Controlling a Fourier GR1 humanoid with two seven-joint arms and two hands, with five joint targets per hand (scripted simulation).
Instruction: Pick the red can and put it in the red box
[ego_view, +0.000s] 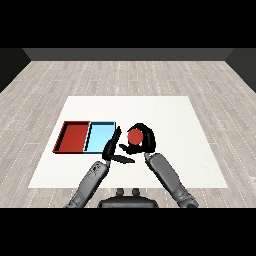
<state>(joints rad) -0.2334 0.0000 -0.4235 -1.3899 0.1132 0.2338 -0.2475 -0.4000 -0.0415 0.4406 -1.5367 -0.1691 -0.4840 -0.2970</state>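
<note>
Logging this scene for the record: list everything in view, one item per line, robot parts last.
red can: one, red, right of the trays, held in the right robot hand.
red tray: one, red, left part of the table.
light blue tray: one, light blue, directly right of the red tray.
table: one, white.
floor: pale wood planks around the table.
right robot hand: one, black, curled round the can.
left robot hand: one, black, fingers straight, beside the light blue tray.

Single head view: high, looking down and forward across white table (200, 150), whole tabletop visible, wood floor (150, 75) beyond
</note>
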